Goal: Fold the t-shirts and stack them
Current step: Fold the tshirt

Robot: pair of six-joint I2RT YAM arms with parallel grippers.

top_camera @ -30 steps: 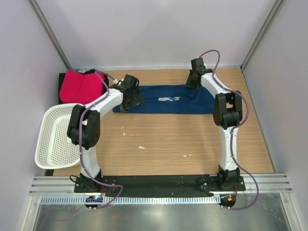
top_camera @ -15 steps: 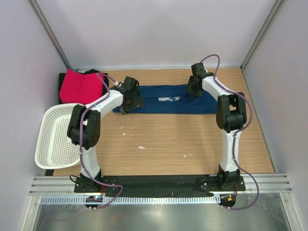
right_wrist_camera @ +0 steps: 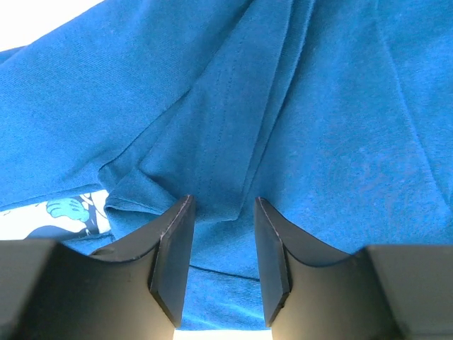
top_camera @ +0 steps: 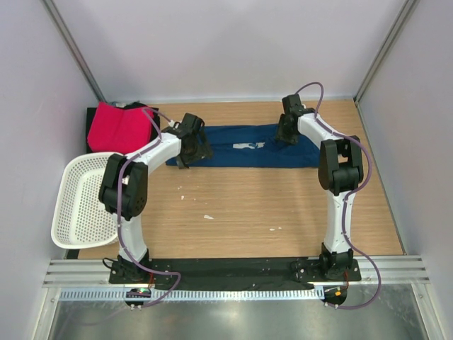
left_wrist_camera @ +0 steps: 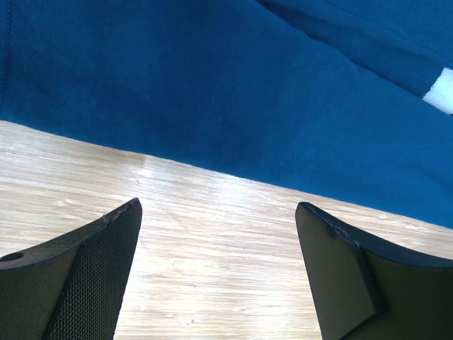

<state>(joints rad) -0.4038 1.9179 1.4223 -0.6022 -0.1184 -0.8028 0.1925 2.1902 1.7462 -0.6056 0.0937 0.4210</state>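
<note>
The dark navy t-shirt (top_camera: 244, 146) lies folded into a long strip across the far middle of the table, its white print (top_camera: 248, 145) facing up. My left gripper (top_camera: 188, 151) is open and empty, low over bare wood (left_wrist_camera: 219, 212) just in front of the shirt's left end (left_wrist_camera: 212, 78). My right gripper (top_camera: 286, 132) is at the shirt's right part, its jaws partly open and straddling a raised fold of navy cloth (right_wrist_camera: 223, 205). The pink-red t-shirt (top_camera: 117, 127) lies folded at the far left on a black one (top_camera: 92, 113).
A white perforated basket (top_camera: 81, 202) hangs off the table's left edge, next to the left arm. Small white scraps (top_camera: 208, 217) lie on the wood mid-table. Walls close in the far, left and right sides.
My right gripper has come down from the far edge onto the shirt's right part. My left gripper has stayed in place, near the shirt's near edge.
</note>
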